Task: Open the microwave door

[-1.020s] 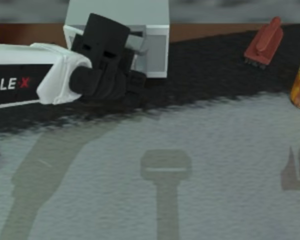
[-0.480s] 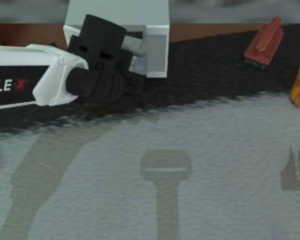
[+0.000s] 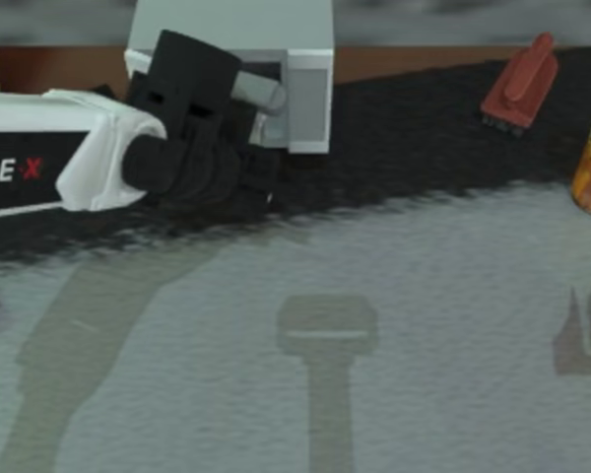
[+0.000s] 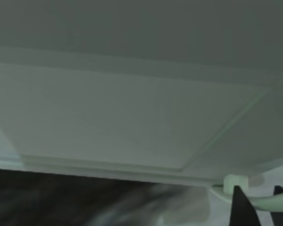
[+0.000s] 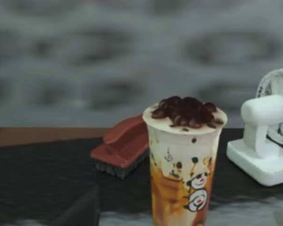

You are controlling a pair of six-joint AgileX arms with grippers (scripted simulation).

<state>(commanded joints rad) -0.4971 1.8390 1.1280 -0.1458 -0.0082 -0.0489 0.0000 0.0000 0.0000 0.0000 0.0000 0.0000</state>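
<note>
Table (image 3: 424, 325): grey and black cloth
Left gripper (image 4: 257, 207): fingers pinched the microwave door (image 4: 132, 117) handle (image 4: 236, 181)
Microwave (image 3: 236, 25): table's back, just left of centre

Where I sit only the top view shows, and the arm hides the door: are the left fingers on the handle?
Observer: Yes. In the left wrist view the left fingers flank the handle, one on each side.
Operator: Which part of the door?
Observer: The handle sits by a corner of the door, outside its window.
Operator: Anything near the right arm?
Observer: Its wrist view shows a white fan beside the cup.
</note>
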